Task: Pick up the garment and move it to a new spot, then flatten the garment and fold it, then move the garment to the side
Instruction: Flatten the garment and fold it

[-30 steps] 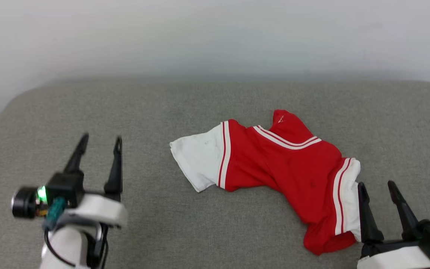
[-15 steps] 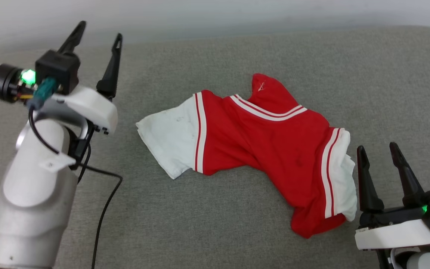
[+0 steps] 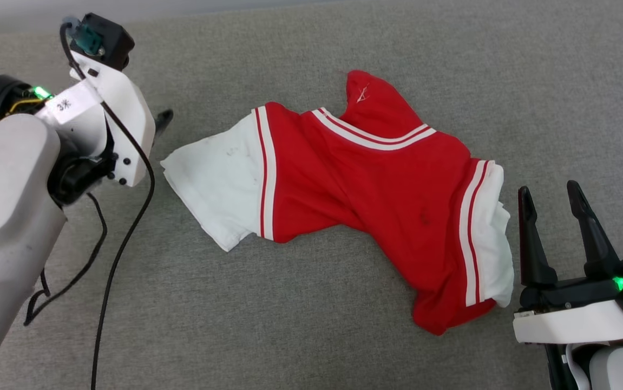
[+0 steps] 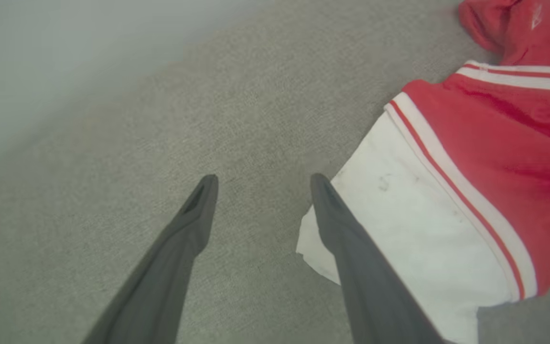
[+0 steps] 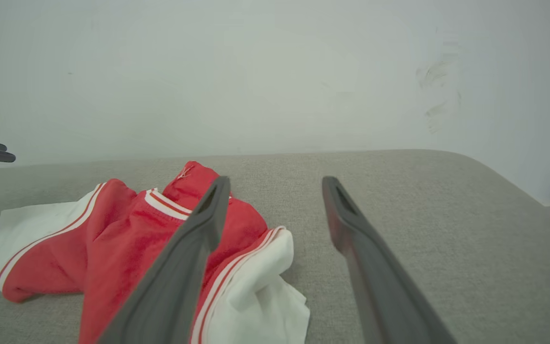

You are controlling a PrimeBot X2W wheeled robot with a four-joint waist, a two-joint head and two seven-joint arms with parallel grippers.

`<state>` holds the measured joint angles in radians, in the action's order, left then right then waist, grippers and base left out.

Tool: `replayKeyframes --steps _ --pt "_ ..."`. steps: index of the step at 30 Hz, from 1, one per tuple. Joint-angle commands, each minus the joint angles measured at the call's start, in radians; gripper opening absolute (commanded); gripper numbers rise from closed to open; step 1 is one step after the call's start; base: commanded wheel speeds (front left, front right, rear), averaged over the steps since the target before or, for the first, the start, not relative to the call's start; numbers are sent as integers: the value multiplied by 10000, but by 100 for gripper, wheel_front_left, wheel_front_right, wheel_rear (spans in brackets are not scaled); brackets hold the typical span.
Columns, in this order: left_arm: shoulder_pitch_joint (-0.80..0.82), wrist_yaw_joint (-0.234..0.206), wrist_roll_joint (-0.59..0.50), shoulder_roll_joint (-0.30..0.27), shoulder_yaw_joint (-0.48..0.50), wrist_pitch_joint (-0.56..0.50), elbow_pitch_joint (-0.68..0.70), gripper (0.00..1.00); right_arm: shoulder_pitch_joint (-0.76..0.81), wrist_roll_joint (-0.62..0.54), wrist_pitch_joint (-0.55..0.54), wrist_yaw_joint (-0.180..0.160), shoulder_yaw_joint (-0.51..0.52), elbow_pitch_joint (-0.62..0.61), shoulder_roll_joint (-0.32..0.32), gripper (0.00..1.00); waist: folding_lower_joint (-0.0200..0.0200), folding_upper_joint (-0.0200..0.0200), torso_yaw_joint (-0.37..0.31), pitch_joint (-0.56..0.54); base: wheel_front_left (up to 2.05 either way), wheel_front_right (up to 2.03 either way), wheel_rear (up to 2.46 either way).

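Observation:
The garment (image 3: 365, 184) is a red T-shirt with white sleeve ends and striped trim, lying crumpled on a grey padded surface (image 3: 311, 336). My left gripper (image 4: 263, 179) is open and points down just left of the left white sleeve (image 4: 413, 229); its right finger overlaps the sleeve's edge in the left wrist view. In the head view my left wrist (image 3: 100, 119) hides most of that gripper, leaving one fingertip (image 3: 164, 116) showing. My right gripper (image 3: 549, 192) stands open and empty beside the right white sleeve (image 3: 487, 233). The right wrist view has the garment (image 5: 126, 229) left of the right gripper (image 5: 275, 180).
A black cable (image 3: 122, 244) hangs from my left arm over the grey surface. A pale wall (image 5: 275, 71) stands behind the surface's far edge. The rounded right corner (image 5: 494, 181) of the surface drops off to the right.
The head camera has tilted down and closer, so the garment looks larger. My left arm has reached forward and tipped its gripper down beside the left white sleeve. The right gripper keeps its place by the garment.

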<state>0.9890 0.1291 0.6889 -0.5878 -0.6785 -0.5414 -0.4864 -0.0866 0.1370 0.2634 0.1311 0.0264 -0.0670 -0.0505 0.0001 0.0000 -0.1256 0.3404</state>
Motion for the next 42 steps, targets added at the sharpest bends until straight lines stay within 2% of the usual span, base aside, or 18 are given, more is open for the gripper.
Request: replayKeyframes --steps 1,7,14,15,16,17,22,29,34,38,42 --pt "131 -5 379 -107 -248 -495 15 100 -187 34 20 -7 -5 -51 4 100 -1 0 -100 190 0 0 0" --pt "283 -5 1626 -479 -1074 -2014 88 100 -405 130 20 -7 -26 -62 4 100 -1 0 -306 586 0 0 0" --pt "-119 2 2249 -726 -2324 -2584 301 100 -505 228 20 -7 -19 -19 5 100 -1 0 -452 782 0 0 0" --pt "-182 7 2262 -763 -2526 -2593 319 97 -518 228 20 -7 -17 -9 5 100 -1 0 -458 785 0 0 0" --pt "-219 8 2316 -800 -2680 -2520 320 37 -526 231 20 -7 -7 1 5 100 -1 0 -461 783 0 0 0" --pt "-243 8 2350 -825 -2811 -2448 320 0 -528 232 20 -7 9 15 5 100 -1 0 -458 771 0 0 0" --pt "-23 -2 2426 -1010 -3055 -1462 460 0 -440 174 20 -7 98 88 4 100 -1 0 -332 537 0 0 0" --pt "-147 -5 2840 -1665 -2591 -120 691 0 -130 119 20 -7 237 228 4 100 -1 0 -28 16 0 0 0" --pt "-715 -204 3169 -2361 -2340 127 515 0 -45 74 20 -7 311 322 4 100 -1 0 118 -187 0 0 0" --pt "-1247 -462 3487 -2669 -2237 182 131 0 -36 28 20 -7 348 382 5 100 -1 0 147 -225 0 0 0" --pt "-1757 -620 3708 -2567 -2289 310 -389 0 -22 -38 20 -7 347 444 4 100 -1 0 83 -237 0 0 0"
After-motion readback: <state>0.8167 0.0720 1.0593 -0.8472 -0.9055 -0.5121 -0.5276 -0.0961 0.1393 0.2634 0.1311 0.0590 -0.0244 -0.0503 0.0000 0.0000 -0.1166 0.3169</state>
